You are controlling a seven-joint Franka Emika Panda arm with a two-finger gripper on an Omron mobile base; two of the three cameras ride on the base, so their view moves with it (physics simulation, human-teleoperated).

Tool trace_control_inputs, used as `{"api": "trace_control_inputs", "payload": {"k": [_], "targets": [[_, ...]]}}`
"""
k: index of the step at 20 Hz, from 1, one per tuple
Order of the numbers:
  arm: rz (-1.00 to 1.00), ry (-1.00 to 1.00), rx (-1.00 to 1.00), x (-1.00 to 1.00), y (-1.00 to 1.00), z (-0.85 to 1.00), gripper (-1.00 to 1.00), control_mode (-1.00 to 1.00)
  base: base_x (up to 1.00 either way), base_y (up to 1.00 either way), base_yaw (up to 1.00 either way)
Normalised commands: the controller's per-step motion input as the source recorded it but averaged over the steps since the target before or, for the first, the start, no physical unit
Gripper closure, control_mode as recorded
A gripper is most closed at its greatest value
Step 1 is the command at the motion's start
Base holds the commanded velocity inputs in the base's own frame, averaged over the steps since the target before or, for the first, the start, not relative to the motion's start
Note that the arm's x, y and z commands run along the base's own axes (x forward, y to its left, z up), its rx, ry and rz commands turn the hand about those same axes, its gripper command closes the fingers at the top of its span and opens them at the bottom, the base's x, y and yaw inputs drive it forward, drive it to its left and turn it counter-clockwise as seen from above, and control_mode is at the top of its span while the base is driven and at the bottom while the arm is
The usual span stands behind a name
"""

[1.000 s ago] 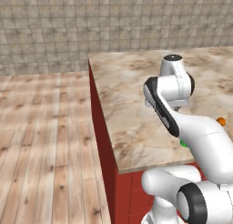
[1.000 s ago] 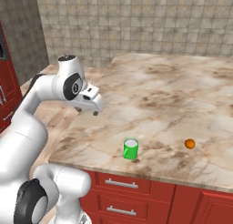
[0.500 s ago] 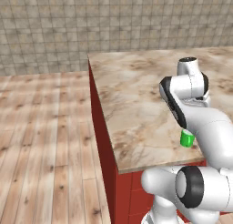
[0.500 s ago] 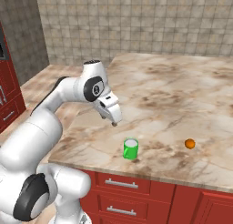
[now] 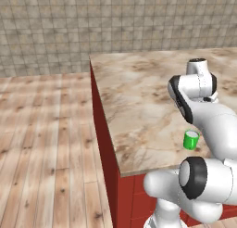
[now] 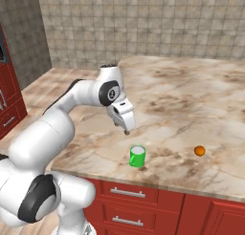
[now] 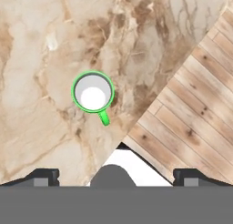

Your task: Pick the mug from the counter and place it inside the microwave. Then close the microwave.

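Now the arm has swung to the right over the desk (image 6: 191,100), so its wide-open, empty pincer (image 6: 126,130) hangs just above and behind the upright mug (image 6: 137,156) near the desk's front edge, ready to grasp.

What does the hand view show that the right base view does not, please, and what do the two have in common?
Hand view alone: straight down into the mug, with its white inside and small green handle, plus the wooden floor past the counter edge.

Right base view alone: the orange ball to the right of the mug, the open hand above the counter and apart from the mug, the tiled wall and the red drawers.

Both: the upright mug on the marbled counter.
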Motion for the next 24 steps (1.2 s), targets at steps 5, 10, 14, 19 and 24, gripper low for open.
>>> {"api": "trace_control_inputs", "payload": {"k": [5, 10, 14, 19, 24], "targets": [[0.00, -0.10, 0.04, -0.01, -0.04, -0.56, -1.00, -1.00, 0.00, 0.00, 0.00], [0.00, -0.13, 0.04, 0.00, 0.00, -0.49, -1.00, -1.00, 0.00, 0.00, 0.00], [0.00, -0.13, 0.00, 0.00, 0.00, -0.30, -1.00, -1.00, 0.00, 0.00, 0.00], [0.00, -0.06, 0.00, 0.00, -0.07, -0.22, -1.00, -1.00, 0.00, 0.00, 0.00], [0.00, 0.00, 0.00, 0.00, -0.20, -0.06, -1.00, -1.00, 0.00, 0.00, 0.00]]}}
